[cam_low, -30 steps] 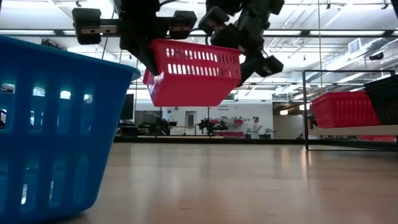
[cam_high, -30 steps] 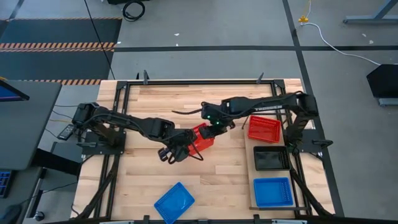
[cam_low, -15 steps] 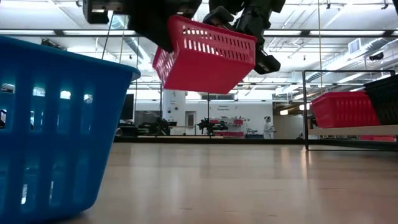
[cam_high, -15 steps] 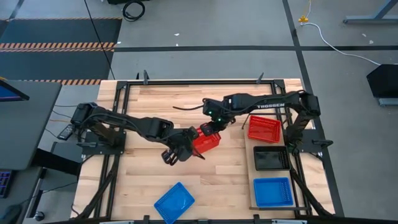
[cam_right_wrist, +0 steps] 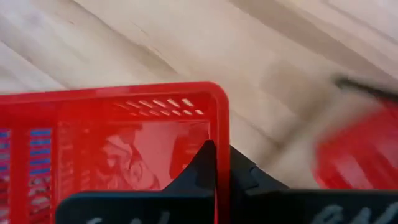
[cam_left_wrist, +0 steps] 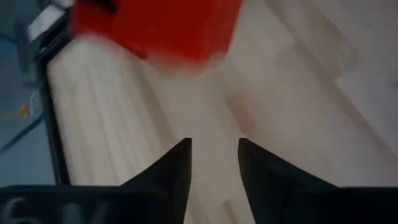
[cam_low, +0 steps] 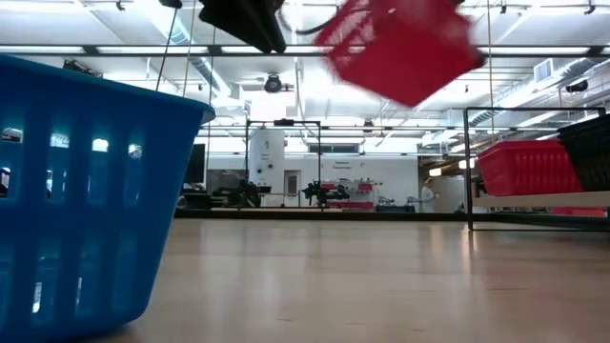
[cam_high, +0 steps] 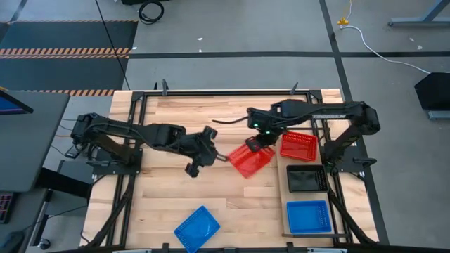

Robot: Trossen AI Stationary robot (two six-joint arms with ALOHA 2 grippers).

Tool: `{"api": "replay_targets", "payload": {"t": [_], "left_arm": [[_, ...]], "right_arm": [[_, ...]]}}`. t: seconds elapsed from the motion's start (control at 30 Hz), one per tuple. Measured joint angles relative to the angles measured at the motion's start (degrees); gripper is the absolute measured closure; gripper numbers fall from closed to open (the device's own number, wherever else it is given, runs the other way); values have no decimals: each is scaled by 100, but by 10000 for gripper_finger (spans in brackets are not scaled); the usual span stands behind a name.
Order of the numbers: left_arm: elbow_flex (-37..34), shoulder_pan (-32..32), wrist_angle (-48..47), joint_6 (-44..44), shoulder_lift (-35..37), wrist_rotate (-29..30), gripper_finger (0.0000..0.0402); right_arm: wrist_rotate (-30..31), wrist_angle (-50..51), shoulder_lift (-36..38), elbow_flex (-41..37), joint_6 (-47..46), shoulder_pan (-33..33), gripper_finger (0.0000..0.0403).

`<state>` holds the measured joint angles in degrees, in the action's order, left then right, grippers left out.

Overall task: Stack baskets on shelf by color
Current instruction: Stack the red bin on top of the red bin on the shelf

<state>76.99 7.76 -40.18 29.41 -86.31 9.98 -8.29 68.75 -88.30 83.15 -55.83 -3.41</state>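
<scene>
**Red basket in right arm's grip, left arm let go**

Right gripper (cam_high: 257,143) sits mid-counter, just inboard of the shelf (cam_high: 294,184). Jaws closed on the rim of a red basket (cam_high: 250,160); the right wrist view shows the fingers (cam_right_wrist: 208,163) pinched over the wall of that basket (cam_right_wrist: 118,146). Basket hangs tilted, clear of the counter (cam_high: 169,190). In the low view it is up high and blurred (cam_low: 398,46), nothing under it.

Left gripper (cam_high: 211,153) is just beside the held basket, on its left-arm side, not touching it. Jaws apart and empty: the left wrist view shows both fingers (cam_left_wrist: 177,168) with bare wood between them and the red basket (cam_left_wrist: 158,28) ahead of them, apart from the tips.

Shelf runs along the right-arm edge of the counter. On it, in a row from far end to near end:
- second red basket (cam_high: 298,145), close to the right gripper
- black basket (cam_high: 306,178)
- blue basket (cam_high: 309,216)

Can't tell from above whether any of these are stacks or singles.

A loose blue basket (cam_high: 197,228) lies on the counter near the front edge, turned at an angle, well apart from both arms. It fills the left of the low view (cam_low: 91,191). Red and black baskets on the shelf show at that view's right edge.
</scene>
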Motion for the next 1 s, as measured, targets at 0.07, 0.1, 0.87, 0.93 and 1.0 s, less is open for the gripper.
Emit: {"api": "replay_targets", "payload": {"t": [0.07, 0.1, 0.87, 0.93, 1.0], "left_arm": [[0, -122, 16, -230, 70, 39, 254], [0, -187, 15, -377, 108, 37, 250], [0, -694, 717, -2281, 200, 31, 260], [0, -621, 620, -2429, 200, 33, 260], [0, -521, 465, -2433, 200, 28, 260]], "right_arm": [[169, 488, 252, 0, -321, 142, 397], [292, 672, 397, 0, -553, 235, 397], [1306, 2118, 2167, -1481, -6705, 2318, 393], [1268, 2137, 2233, -1625, -6819, 2359, 390], [1272, 2113, 2372, -1709, -6869, 2385, 388]]}}
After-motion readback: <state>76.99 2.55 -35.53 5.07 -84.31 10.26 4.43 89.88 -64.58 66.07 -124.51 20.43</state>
